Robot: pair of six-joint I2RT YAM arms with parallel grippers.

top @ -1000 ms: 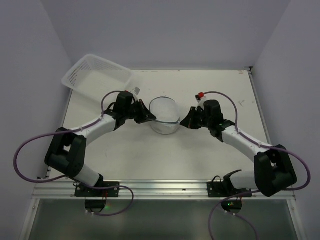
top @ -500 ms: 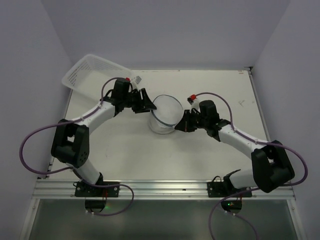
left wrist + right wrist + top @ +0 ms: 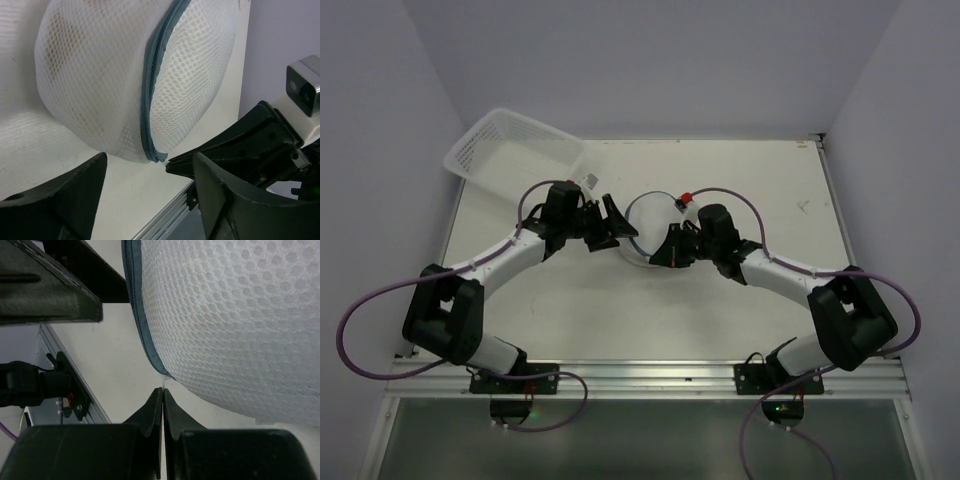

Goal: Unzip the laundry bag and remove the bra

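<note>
Left tool (image 3: 150, 165): jaws spread wide, empty, with the laundry bag (image 3: 100, 75) on the surface (image 3: 620, 300) just ahead of its tips. Right tool (image 3: 163, 392): pinched shut against the bag's zipper rim (image 3: 142, 335) (any hold on a pull cannot be told).

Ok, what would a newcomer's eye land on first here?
The round white mesh laundry bag sits in the middle, its dark zipper looking closed. The left tool gapes open on one side, the right tool is shut at the zipper rim opposite. A white lattice basket sits at the far-left corner.

Laundry bag (image 3: 648, 215) x1, basket (image 3: 480, 145) x1 — arms (image 3: 500, 255) (image 3: 780, 275) x2
</note>
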